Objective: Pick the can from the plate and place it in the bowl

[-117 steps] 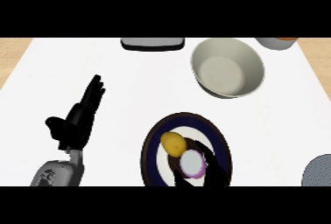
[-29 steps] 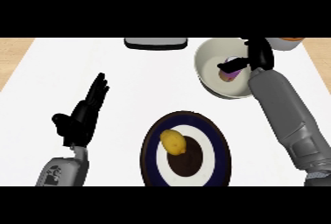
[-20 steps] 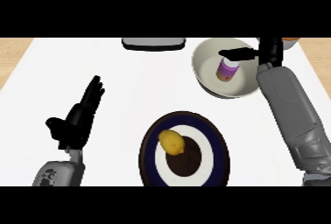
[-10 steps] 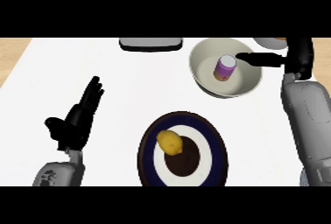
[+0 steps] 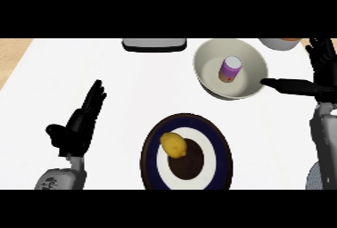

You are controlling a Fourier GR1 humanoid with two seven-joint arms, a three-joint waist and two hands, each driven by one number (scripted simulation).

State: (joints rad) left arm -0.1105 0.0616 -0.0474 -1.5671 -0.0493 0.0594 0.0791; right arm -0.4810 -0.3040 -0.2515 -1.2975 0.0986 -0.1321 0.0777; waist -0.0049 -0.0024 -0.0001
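Note:
A purple can (image 5: 230, 69) with a pale top stands inside the cream bowl (image 5: 255, 89) at the back right. My right hand (image 5: 321, 71) is open just right of the bowl, thumb pointing toward its rim, not touching the can. The dark blue and white plate (image 5: 220, 147) lies in front, holding only a yellow lemon (image 5: 174, 144). At the left, my left hand (image 5: 79, 127) rests open with fingers up.
A dark tray-like object (image 5: 154, 44) sits at the back edge, left of the bowl. Part of another vessel (image 5: 281, 42) shows at the back right corner. A grey round object (image 5: 318, 177) peeks in at the lower right.
The can left the plate and now stands in the bowl. My right hand let go of it and has drawn back to the right, clear of the bowl. The left hand has not moved.

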